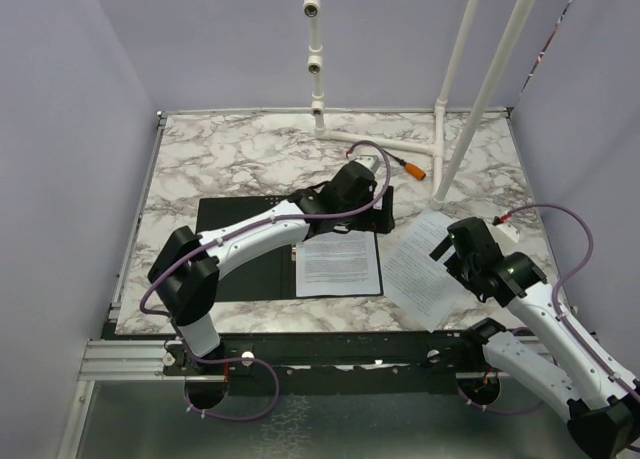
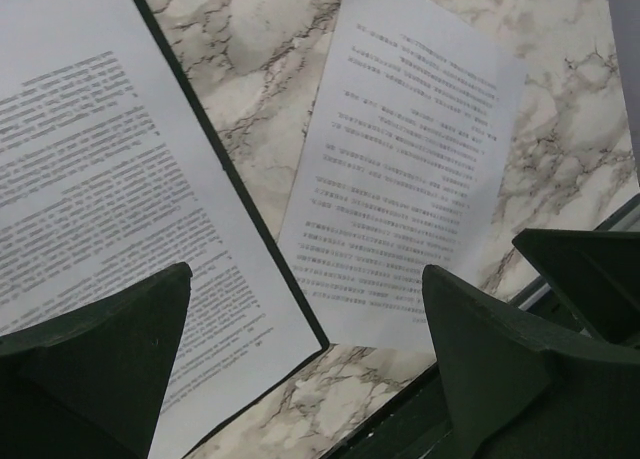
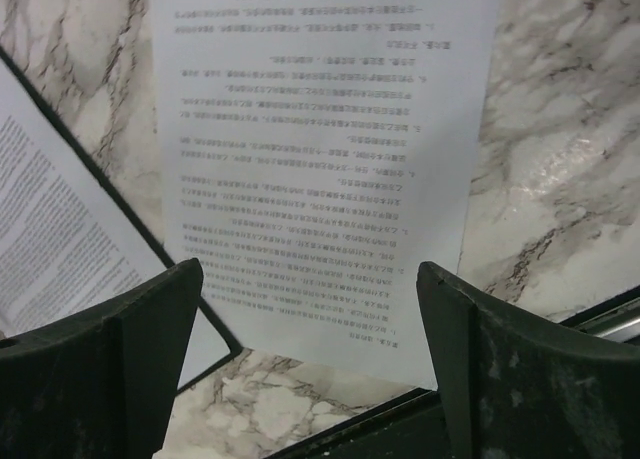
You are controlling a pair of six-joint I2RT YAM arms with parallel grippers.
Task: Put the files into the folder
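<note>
Folder (image 1: 245,269), top view, lay open left of centre, evidently to receive files, filed sheet (image 1: 340,264) inside, loose sheet (image 1: 420,274) lower right, partly under right gripper (image 1: 447,247); left wrist view, left gripper (image 2: 305,279) gaped empty, both sheets in upper frame; right wrist view, jaws stood wide, holding nothing, loose sheet centred beyond them.

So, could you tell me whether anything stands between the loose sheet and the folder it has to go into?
Nothing separates the loose sheet from the folder, but the left arm stretches over the open folder's left half and spine.
</note>
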